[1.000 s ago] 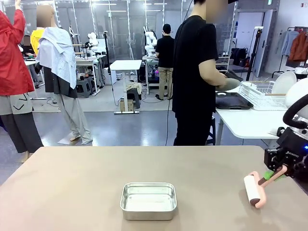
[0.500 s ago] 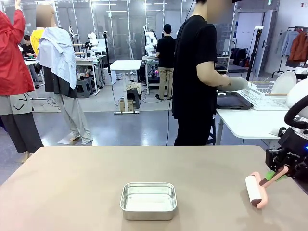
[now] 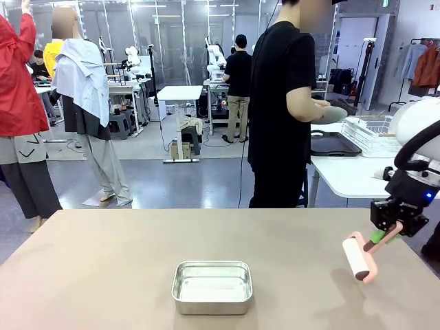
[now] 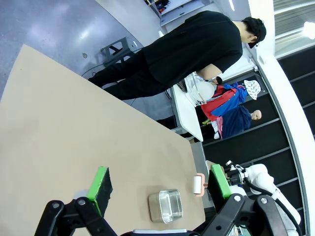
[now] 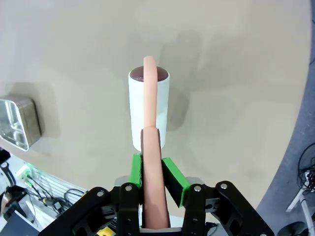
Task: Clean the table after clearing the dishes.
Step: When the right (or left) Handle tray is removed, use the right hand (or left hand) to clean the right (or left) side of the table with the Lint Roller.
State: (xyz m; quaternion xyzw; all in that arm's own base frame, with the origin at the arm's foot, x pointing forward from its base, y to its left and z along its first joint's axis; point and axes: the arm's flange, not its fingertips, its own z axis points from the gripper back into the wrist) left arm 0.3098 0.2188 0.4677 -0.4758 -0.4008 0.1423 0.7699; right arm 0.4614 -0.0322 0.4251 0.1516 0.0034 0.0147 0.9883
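1. Right jaws: clamped on the pink handle of the roller (image 5: 149,105), with a green pad (image 5: 136,169) pressed to each side of it.
2. The white roll sticks straight out past the tips of those jaws, down at the beige tabletop (image 3: 103,275). There's a shadow right by it, but I honestly can't tell if it's touching.
3. Off to one side of the right jaws, well apart from the roller, there's a steel pan (image 3: 211,287) sitting flat on the tabletop.
4. Left jaws: spread wide with nothing between the pads, hanging high over the tabletop. Looking along them, the pan and roller show far off, in and beside the gap.
5. Way past both sets of jaws, off the far edge of the tabletop, a person (image 3: 278,103) in black is turned toward a white table (image 3: 344,175).
6. A dark tray (image 3: 335,144) lies on that white table, so it's off the tabletop and nowhere near either jaws. The person has something pale in hand above it, too small to make out.
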